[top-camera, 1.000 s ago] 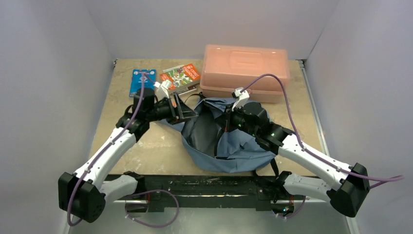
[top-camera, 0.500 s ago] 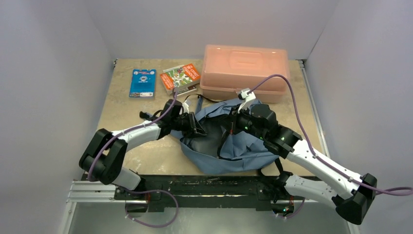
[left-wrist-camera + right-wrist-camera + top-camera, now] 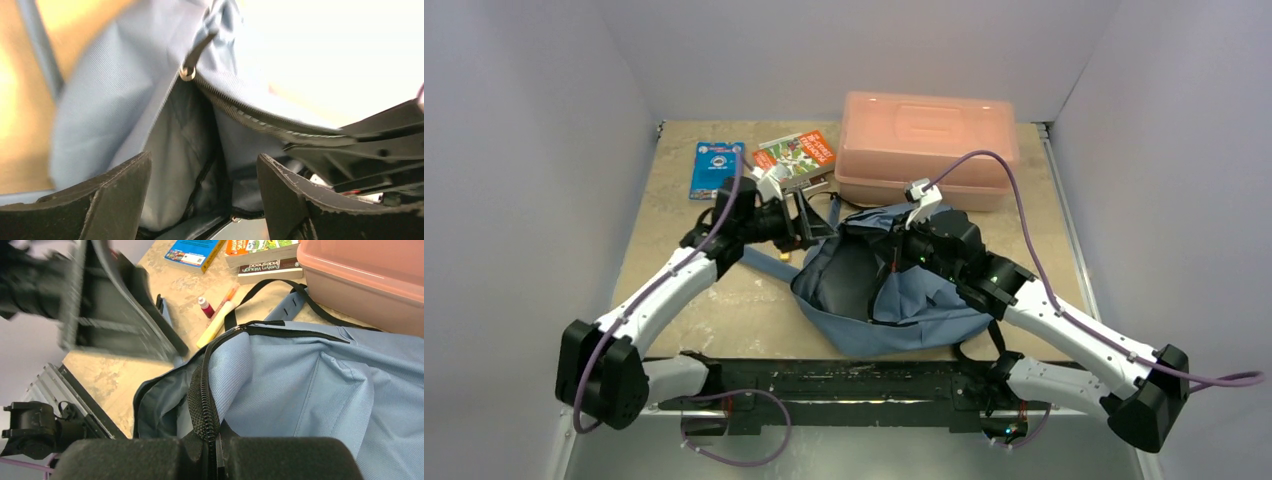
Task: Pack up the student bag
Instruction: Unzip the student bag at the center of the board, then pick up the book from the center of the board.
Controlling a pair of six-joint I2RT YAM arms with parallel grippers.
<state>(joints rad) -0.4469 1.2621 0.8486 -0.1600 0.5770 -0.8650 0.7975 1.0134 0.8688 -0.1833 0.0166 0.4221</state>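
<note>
I'm looking down on the beige tabletop (image 3: 744, 300). The student bag (image 3: 914, 310) lies on it toward the near edge, in the middle between the two arms. It sits just in front of the salmon-pink plastic box (image 3: 924, 140), which stands closed at the back right. The bag's main compartment gapes toward the left and shows dark lining.

The right arm (image 3: 1064, 325) reaches in over the bag from the right. On its wrist feed the right jaws are closed on the bag's black zipper edge (image 3: 202, 405), and the zipper tape runs straight down into the pinch. The left arm (image 3: 664, 290) stretches to the bag's left rim. The left jaws stand wide apart with nothing clamped, and through the gap I see the bag's grey interior (image 3: 185, 150). From the right wrist camera they are only a dark blur at upper left.

At the back left lies a blue booklet (image 3: 716, 168). Beside it an orange-and-green book (image 3: 796, 155) is stacked on another book (image 3: 270, 267), and that stack is just beside the box. A thin black strap (image 3: 280, 290) loops out from the bag across the tabletop toward the books. Next to the strap lie a cream-yellow highlighter (image 3: 215, 325), an orange pen (image 3: 227, 294) and a small white-capped red item (image 3: 205, 306). They are close together and clear of the bag. Smallest of all, a metal ring (image 3: 187, 73) on a zipper pull hangs at the edge of the opening.
</note>
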